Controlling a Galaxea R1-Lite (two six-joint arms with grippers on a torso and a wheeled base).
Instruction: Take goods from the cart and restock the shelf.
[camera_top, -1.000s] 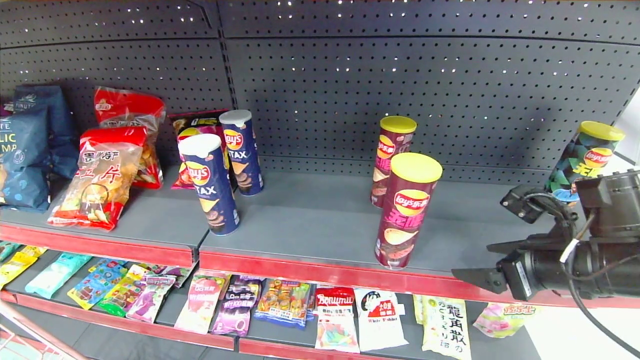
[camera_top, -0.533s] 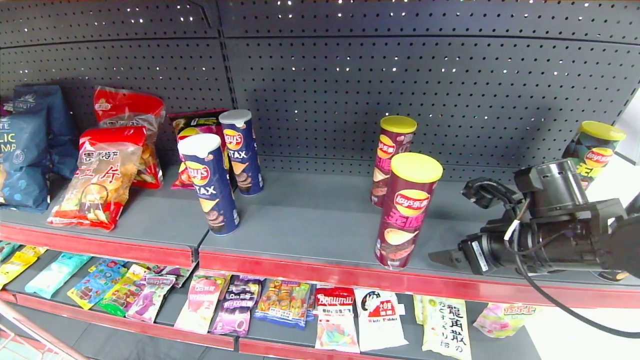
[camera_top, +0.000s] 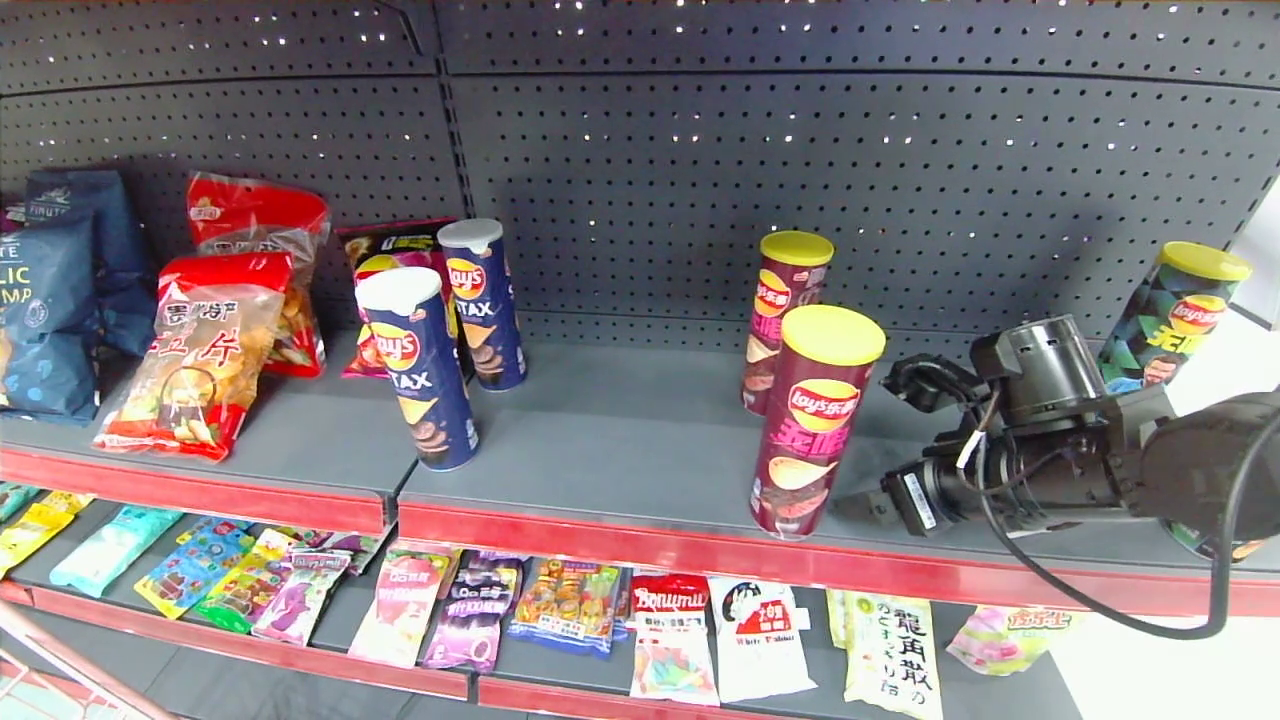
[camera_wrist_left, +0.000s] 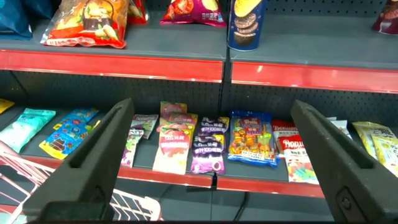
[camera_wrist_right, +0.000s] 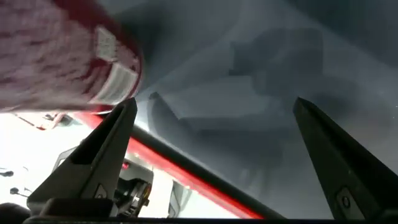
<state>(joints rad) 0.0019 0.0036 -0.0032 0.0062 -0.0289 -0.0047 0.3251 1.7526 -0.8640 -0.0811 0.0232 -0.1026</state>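
Sliding leftward, the right gripper (camera_top: 858, 503), spread wide and empty, has neared the front maroon can (camera_top: 810, 420).

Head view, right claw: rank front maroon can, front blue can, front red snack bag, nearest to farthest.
1. front maroon can: right beside the right claw, at the front edge of the shelf.
2. front blue can: mid-shelf, toward the robot's left.
3. front red snack bag: farther left still, lying near the front edge.

Perforated back panel (camera_top: 900, 160), candy packets (camera_top: 570, 605)
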